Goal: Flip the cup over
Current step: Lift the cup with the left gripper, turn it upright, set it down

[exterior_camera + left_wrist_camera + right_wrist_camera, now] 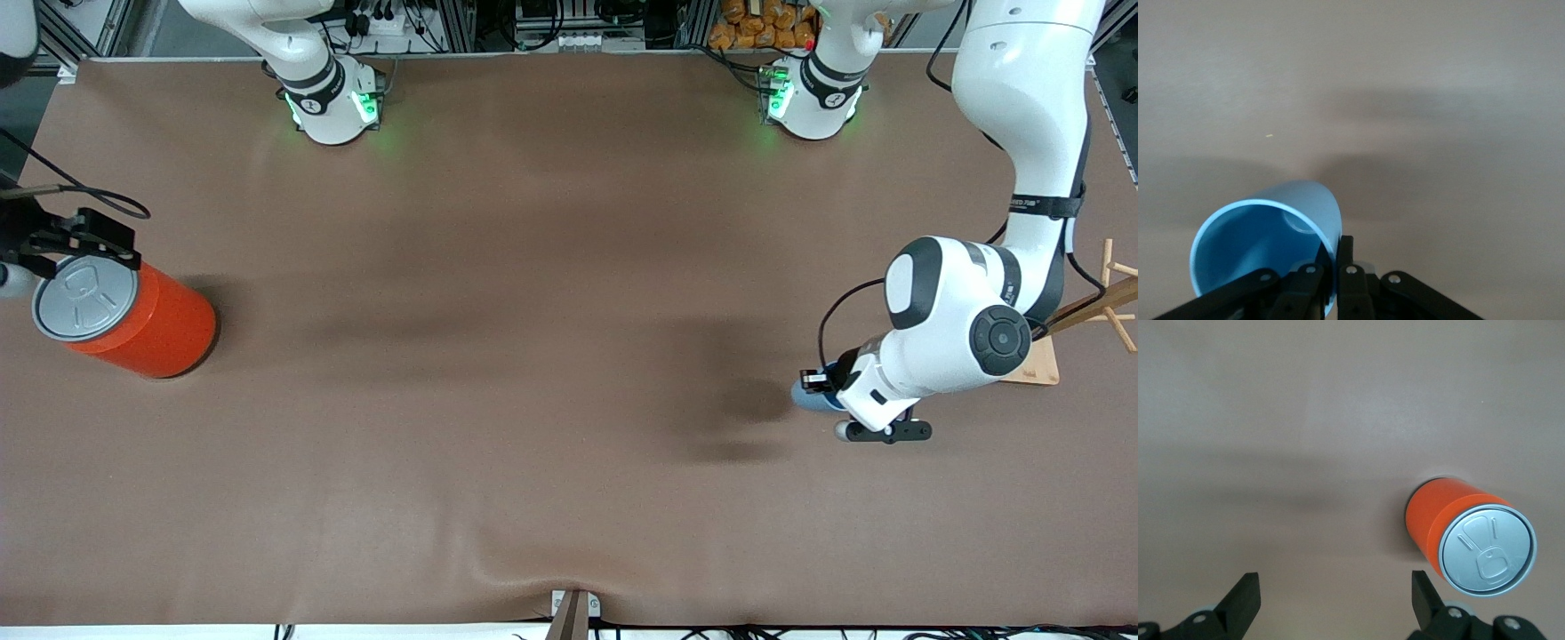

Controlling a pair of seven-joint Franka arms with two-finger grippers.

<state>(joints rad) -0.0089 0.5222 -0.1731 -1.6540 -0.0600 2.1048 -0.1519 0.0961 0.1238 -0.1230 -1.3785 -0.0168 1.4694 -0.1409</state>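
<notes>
The light blue cup [1265,243] is held about upright off the table, with its darker blue inside facing the left wrist camera. My left gripper [1336,248] is shut on the cup's wall at the rim, one finger inside and one outside. In the front view the cup [811,397] shows only as a blue edge under the left gripper [818,384], low over the table at the left arm's end. My right gripper [1335,593] is open and empty; in the front view it [89,242] hangs over the table's edge at the right arm's end, beside the orange can.
An orange can with a grey lid [133,316] stands upright at the right arm's end, also in the right wrist view [1465,533]. A wooden rack on a base [1036,363] stands beside the left arm. The brown cover wrinkles at the front edge [569,587].
</notes>
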